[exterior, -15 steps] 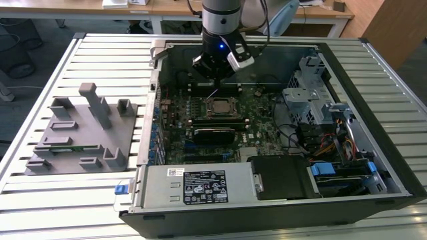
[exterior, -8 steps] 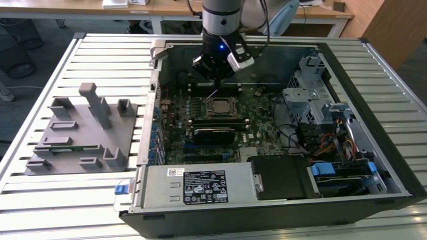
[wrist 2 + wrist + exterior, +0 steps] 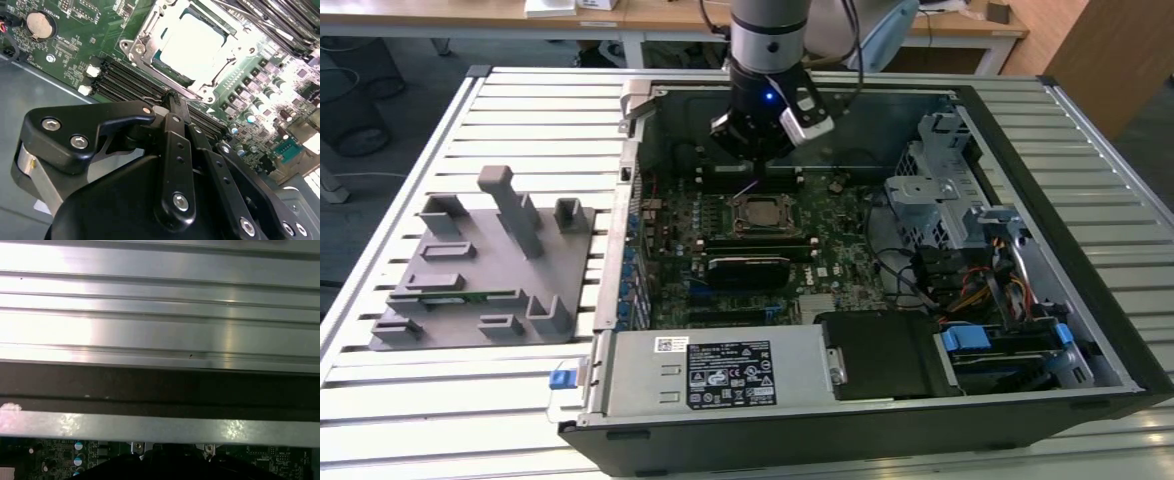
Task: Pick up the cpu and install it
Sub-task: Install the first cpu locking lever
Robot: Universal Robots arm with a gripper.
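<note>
The cpu (image 3: 192,42) lies seated flat in the metal socket frame (image 3: 145,37) on the green motherboard (image 3: 75,30), its silver top bright under the light in the second wrist view. In the exterior view the cpu (image 3: 758,212) sits near the centre of the open computer case (image 3: 1067,200), with the socket frame (image 3: 735,222) around it.

The gripper (image 3: 750,160) hangs above the board at about 12 o'clock from the cpu, clear of it and not touching it. In the second wrist view the black fingers (image 3: 175,115) meet at their tips with nothing between them, so the jaws stand closed and empty, above the memory slots (image 3: 125,80) beside the socket.

A round coin battery (image 3: 40,25) is mounted on the board, well apart from the socket. On the slatted table (image 3: 467,400), at 9 o'clock from the case, stands a grey fixture block (image 3: 480,265). The first wrist view shows the table slats (image 3: 160,315) and the case's metal wall edge (image 3: 160,427).
</note>
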